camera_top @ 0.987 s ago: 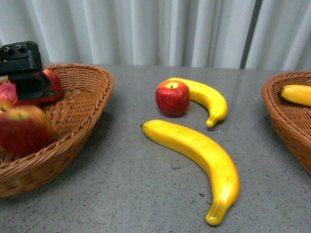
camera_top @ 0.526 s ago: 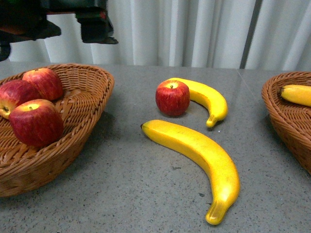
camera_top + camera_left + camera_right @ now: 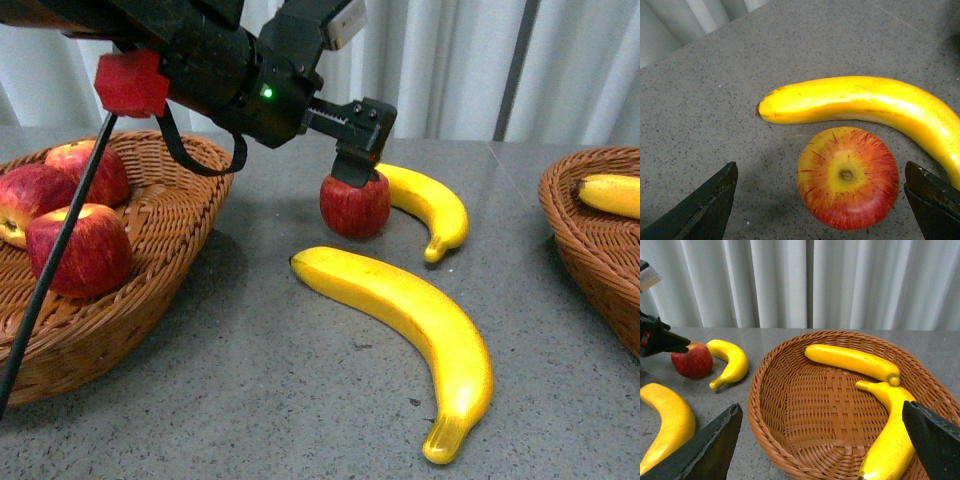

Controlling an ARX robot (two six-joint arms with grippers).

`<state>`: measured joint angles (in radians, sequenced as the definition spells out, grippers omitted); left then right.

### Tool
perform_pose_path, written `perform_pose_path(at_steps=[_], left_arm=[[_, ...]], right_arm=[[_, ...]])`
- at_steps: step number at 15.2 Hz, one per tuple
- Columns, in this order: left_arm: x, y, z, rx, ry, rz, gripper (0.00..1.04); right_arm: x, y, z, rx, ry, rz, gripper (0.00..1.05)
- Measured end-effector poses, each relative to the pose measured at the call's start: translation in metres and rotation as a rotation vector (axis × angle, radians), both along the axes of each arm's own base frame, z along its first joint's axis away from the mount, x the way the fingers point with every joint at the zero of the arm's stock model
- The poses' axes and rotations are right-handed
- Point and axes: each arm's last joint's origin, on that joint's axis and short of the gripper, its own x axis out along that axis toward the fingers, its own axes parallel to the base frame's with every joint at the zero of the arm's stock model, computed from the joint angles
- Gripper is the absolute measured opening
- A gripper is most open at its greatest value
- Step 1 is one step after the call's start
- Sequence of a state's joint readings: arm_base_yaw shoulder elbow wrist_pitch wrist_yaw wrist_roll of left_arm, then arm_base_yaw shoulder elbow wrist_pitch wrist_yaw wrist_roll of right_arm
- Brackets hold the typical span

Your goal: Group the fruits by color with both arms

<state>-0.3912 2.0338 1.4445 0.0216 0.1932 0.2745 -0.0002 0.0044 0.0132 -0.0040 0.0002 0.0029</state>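
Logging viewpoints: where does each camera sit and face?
Front: on the body, facing the table; left arm shows, over the apple.
Left wrist: on that arm, looking down at the apple inside the open left end effector.
Right wrist: on the other arm, facing the banana basket; open right end effector shows.
Shared: all three show the apple.

Grey speckled table, white curtain — pleated

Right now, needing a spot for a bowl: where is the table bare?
Bare grey table: between the left brown wicker basket and long yellow banana; between that banana and the right wicker basket. Crowded: black left gripper over red apple, beside short yellow banana.
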Motion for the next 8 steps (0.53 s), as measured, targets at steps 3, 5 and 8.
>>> perform_pose_path(at_steps=[3,5,8], left_arm=[[0.004,-0.013,-0.017,0.021,0.035,-0.060,0.98],[0.008,-0.020,-0.019,0.029,0.030,-0.076,0.98],[0.013,-0.018,-0.028,0.051,0.043,-0.056,0.98]], right_arm=[[0.000,0.000,0.000,0.000,0.000,0.000,0.98],[0.000,0.000,0.000,0.000,0.000,0.000,0.98],[0.000,0.000,0.000,0.000,0.000,0.000,0.98]])
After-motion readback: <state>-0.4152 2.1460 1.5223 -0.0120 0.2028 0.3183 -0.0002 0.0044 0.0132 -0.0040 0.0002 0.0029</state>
